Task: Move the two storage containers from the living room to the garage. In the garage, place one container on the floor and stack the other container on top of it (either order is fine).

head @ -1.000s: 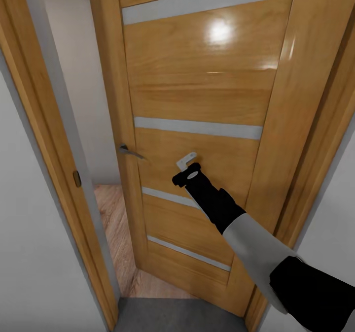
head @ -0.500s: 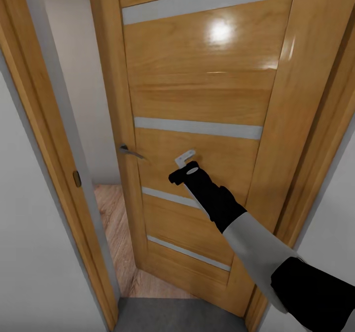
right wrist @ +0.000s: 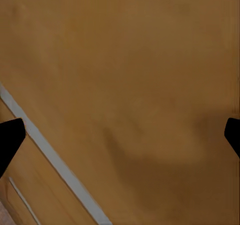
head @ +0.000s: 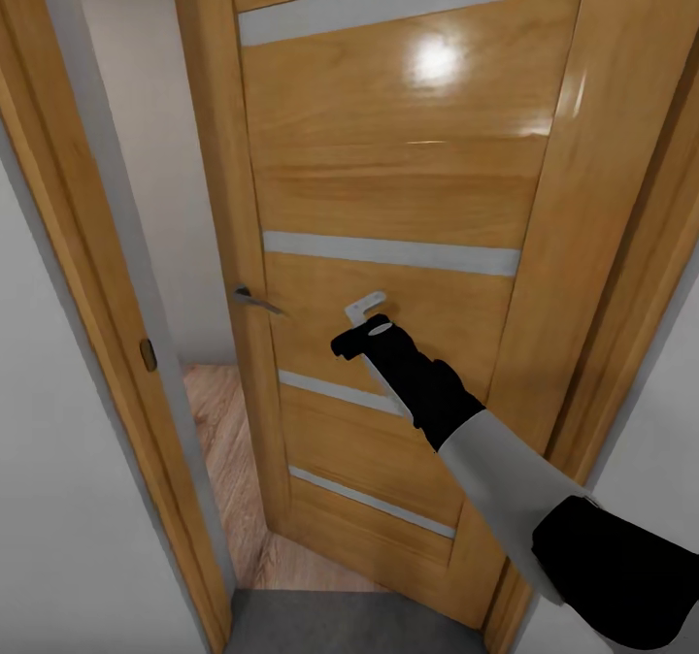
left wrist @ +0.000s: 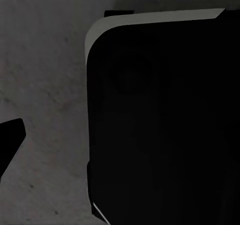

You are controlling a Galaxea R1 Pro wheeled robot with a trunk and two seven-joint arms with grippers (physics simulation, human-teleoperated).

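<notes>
The honey-wood door with frosted strips (head: 388, 246) stands ajar, leaving a narrow gap at its handle edge through which light wood-plank flooring (head: 218, 441) shows past the dark grey concrete floor (head: 340, 625). The right hand (head: 364, 310) is held in front of the panel, fingers spread wide and grasping nothing. The left hand's (left wrist: 10, 140) state I cannot tell.

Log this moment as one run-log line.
phase: at honey-wood door with frosted strips, ajar | right gripper: open, facing panel | left gripper: over dark grey concrete floor | containers: unseen
</notes>
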